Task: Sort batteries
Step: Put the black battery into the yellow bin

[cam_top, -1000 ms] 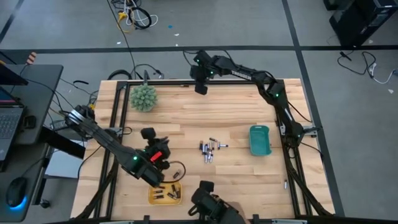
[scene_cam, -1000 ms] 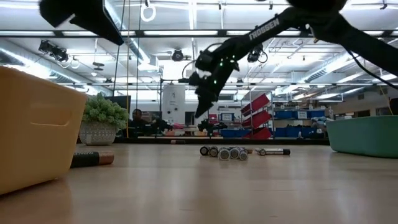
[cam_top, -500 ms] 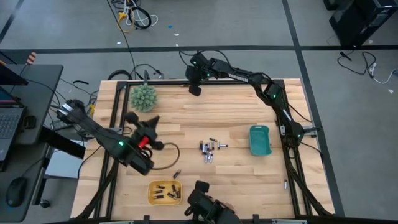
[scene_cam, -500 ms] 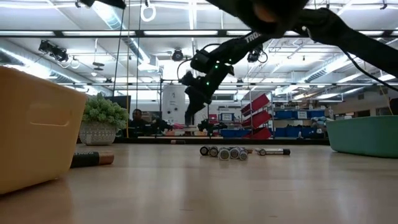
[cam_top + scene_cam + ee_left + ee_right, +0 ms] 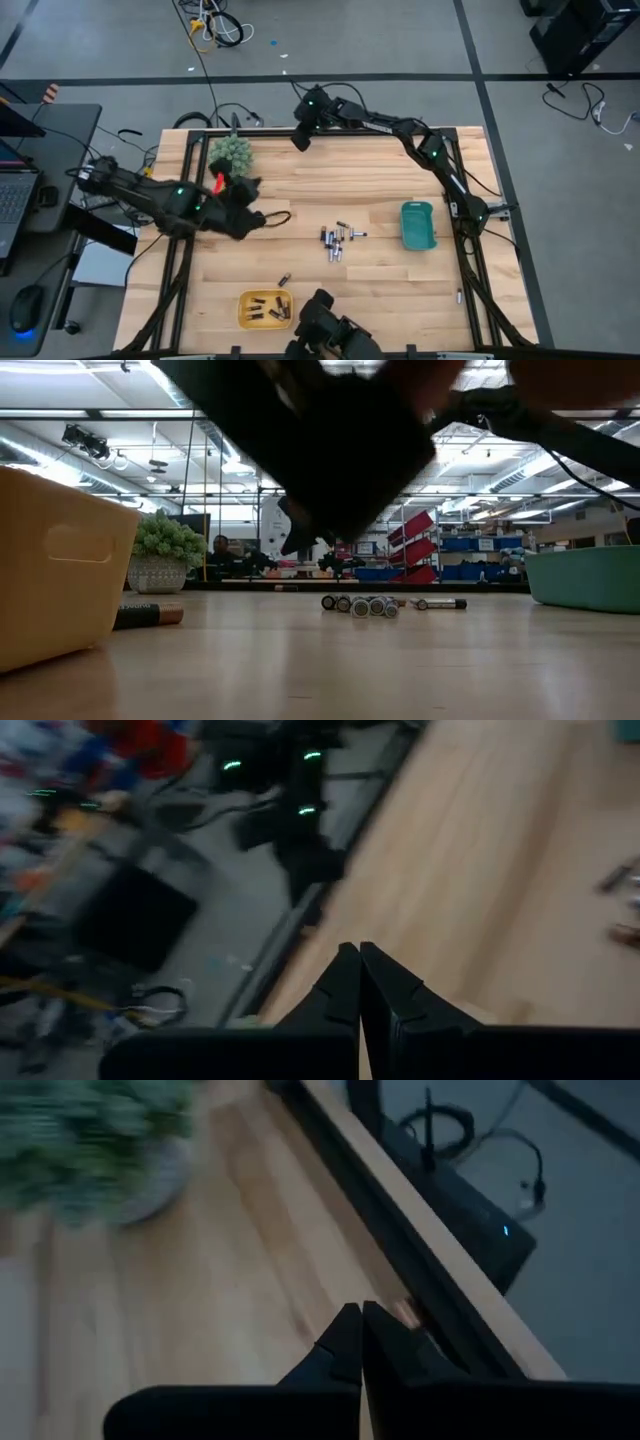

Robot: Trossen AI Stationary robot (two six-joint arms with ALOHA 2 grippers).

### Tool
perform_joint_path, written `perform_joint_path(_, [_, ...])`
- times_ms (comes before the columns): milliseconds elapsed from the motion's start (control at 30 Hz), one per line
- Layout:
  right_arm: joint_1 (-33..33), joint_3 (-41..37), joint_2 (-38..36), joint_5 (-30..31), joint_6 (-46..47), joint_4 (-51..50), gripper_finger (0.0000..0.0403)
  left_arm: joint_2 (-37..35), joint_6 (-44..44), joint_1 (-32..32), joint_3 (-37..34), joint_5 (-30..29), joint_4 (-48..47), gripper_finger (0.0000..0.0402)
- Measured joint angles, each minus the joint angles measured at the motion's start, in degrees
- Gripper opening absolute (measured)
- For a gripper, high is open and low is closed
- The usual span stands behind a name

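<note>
Batteries (image 5: 336, 241) well right of L gripper (image 5: 254, 219)

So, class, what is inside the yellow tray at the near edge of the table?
The yellow tray holds several small dark batteries lying loose on its floor. The low view shows only its outer wall, so nothing inside shows there.

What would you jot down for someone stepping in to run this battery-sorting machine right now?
Left gripper: shut, empty, over the table's left side near the green plant.
Right gripper: shut, empty, at the far edge beside the plant.
Done: several batteries lie in the yellow tray at the near edge.
Left: a cluster of batteries mid-table, and one stray battery lying just outside the yellow tray. The teal tray on the right looks empty.
</note>
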Motion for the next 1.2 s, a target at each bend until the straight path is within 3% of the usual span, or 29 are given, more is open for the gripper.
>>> perform_joint_path(200, [-1.52, -0.02, 2.97, 0.62, 6.01, -1.72, 0.0, 0.0, 18.5, 9.91, 0.0, 8.45, 12.34, 0.0])
perform_joint_path(333, [-2.3, -0.01, 3.88, 0.59, 6.77, -3.23, 0.0, -0.02, 25.04, 15.73, 0.0, 12.23, 16.41, 0.0])
perform_joint_path(567, [-2.43, 0.09, 4.14, 0.16, 7.67, 0.66, 0.0, 0.98, 29.26, 26.47, 0.0, 23.19, 18.14, 0.0])
perform_joint_path(867, [-2.3, 3.98, 5.54, -1.18, 8.36, -3.67, 0.0, 1.79, 31.88, 36.48, 0.02, 31.47, 23.04, 0.0])
perform_joint_path(1100, [-2.79, 3.89, 5.1, -4.56, 4.46, -10.2, 0.0, 6.75, 37.08, 42.66, 0.02, 33.72, 27.71, 0.0])
perform_joint_path(1200, [-3.68, 3.85, 2.63, -6.44, 0.88, -13.29, 0.0, 8.98, 39.76, 47.36, 0.02, 41.84, 27.39, 0.0])
